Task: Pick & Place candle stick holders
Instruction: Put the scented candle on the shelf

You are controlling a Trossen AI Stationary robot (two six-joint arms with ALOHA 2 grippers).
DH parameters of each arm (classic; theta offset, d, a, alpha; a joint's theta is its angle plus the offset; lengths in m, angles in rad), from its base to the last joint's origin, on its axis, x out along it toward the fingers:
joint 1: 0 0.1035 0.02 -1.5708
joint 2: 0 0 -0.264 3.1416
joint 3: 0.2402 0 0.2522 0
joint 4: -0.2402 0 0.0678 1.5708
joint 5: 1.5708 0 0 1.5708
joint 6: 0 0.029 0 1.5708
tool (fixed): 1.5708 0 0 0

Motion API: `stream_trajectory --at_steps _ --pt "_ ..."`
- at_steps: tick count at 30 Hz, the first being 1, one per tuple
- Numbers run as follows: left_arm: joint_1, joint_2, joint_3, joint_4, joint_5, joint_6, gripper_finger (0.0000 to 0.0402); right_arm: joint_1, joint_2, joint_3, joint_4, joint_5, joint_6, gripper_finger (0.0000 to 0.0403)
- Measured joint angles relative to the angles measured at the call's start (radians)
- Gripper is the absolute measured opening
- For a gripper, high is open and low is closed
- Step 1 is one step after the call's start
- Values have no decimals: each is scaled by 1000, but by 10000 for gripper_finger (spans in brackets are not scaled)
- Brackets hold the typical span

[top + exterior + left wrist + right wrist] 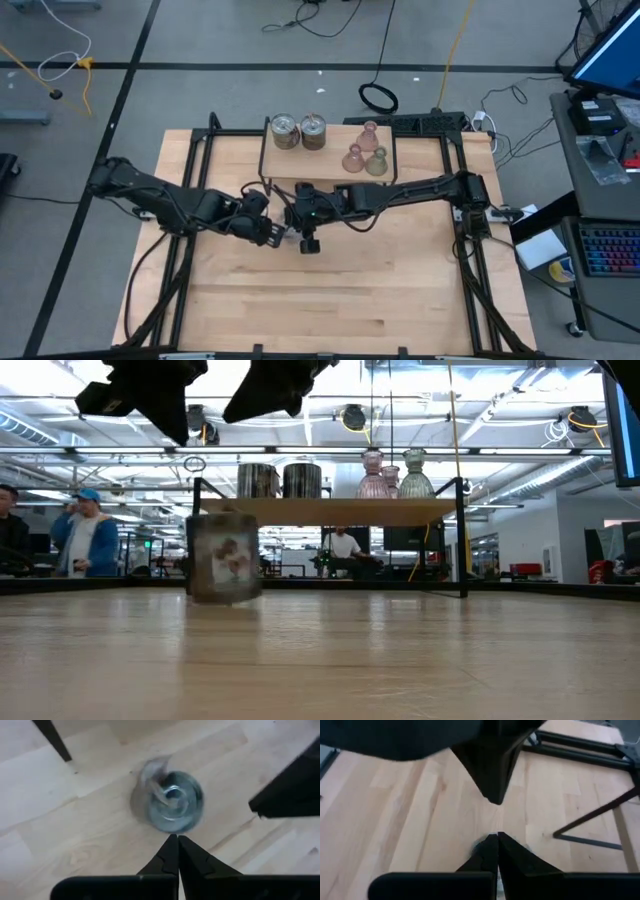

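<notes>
Two hands are in play, and both are empty with their fingers pressed together. The left hand (177,851) hangs above the tabletop (340,300) with its closed fingertips just short of the one silver holder (167,800) not yet on the shelf; it touches nothing. The right hand (497,851) is likewise closed on nothing, hovering near the same spot, with the left arm's dark body close in front of it.

The silver holder stands free on the tabletop, near the middle and in front of the shelf (290,165); the low view shows it upright (224,556), though blurred. Judged from its look, it is a rigid metal cylinder with a polished, slippery wall and moderate weight. It should tolerate a firm pinch. The best hold is across the round body, fingers on opposite sides, or over the rim with one finger inside.

Both arms reach inward from their sides of the tabletop and nearly meet at its centre, wrists turned down toward the surface.

On the raised shelf stand two silver holders (298,131) side by side, and beside them three glass holders (364,153) in a cluster. The glass ones are probably light and fragile; avoid striking them during placement.
</notes>
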Motion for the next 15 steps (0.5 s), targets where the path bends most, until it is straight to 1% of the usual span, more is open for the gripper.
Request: stream_trajectory --at_steps 5,10,15 --pt "-11 1 -1 -57 1 16 2 1 0 0 -55 3 -3 1" --pt "-47 -2 -1 -63 -37 13 2 -13 -17 0 -111 51 23 1" --pt "-62 -1 -1 -65 -44 14 4 -25 -16 0 -170 54 56 0"
